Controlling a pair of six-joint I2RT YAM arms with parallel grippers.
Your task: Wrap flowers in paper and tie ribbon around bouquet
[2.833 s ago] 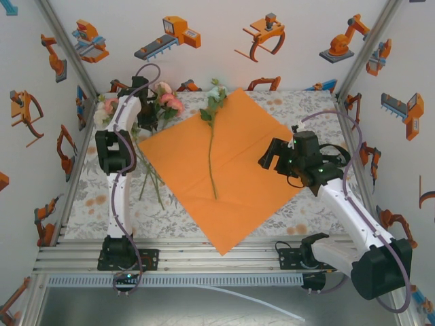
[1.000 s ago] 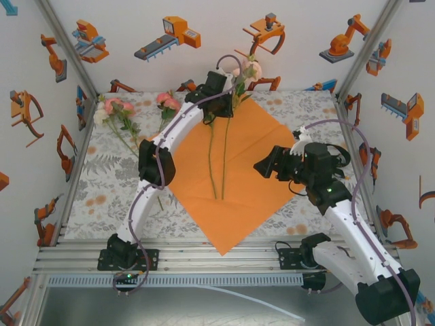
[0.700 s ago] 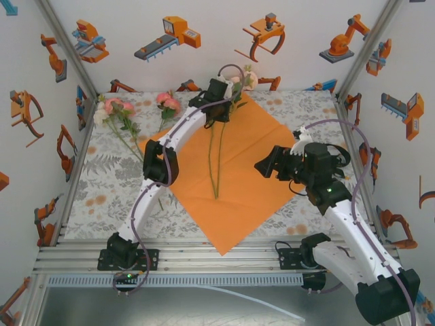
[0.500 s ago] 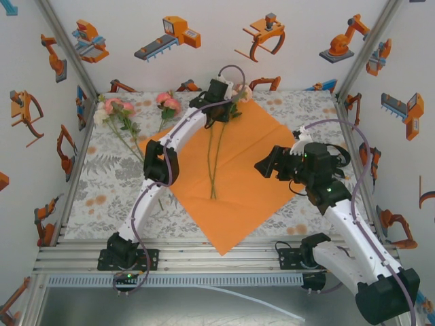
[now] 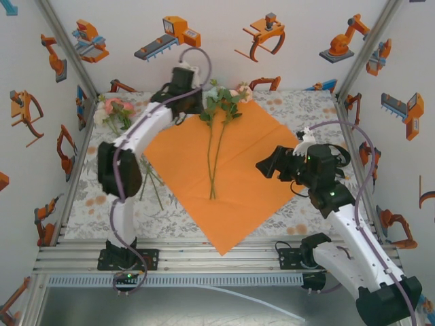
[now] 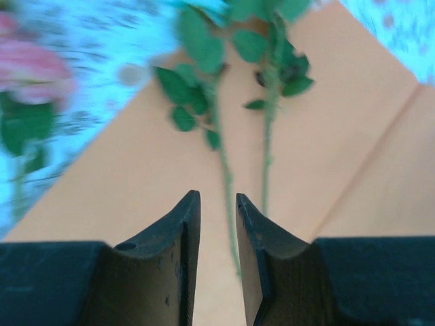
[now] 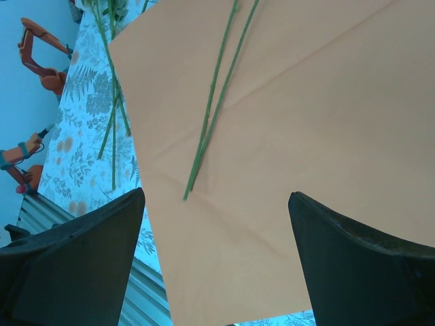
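Note:
The orange paper [image 5: 234, 180] lies as a diamond in the middle of the table. Two flowers [image 5: 216, 146] rest on it side by side, blooms at the far corner, stems toward me. My left gripper [image 5: 183, 109] hovers over the paper's far-left edge; in the left wrist view its jaws [image 6: 217, 204] stand slightly apart and empty, with the two stems [image 6: 268, 136] lying on the paper [image 6: 340, 156] beyond them. My right gripper [image 5: 272, 163] hangs wide open over the paper's right half [image 7: 326, 122], near the stem ends [image 7: 204, 142]. The ribbon is out of view.
More pink and white flowers [image 5: 114, 107] lie on the floral tablecloth at the far left, their stems [image 5: 153, 187] running alongside the paper's left edge. The enclosure walls [image 5: 41, 136] close in the table's sides and back.
My left gripper carried a second flower onto the paper beside the first, let go of it, and has swung back toward the far left. The right arm has barely moved.

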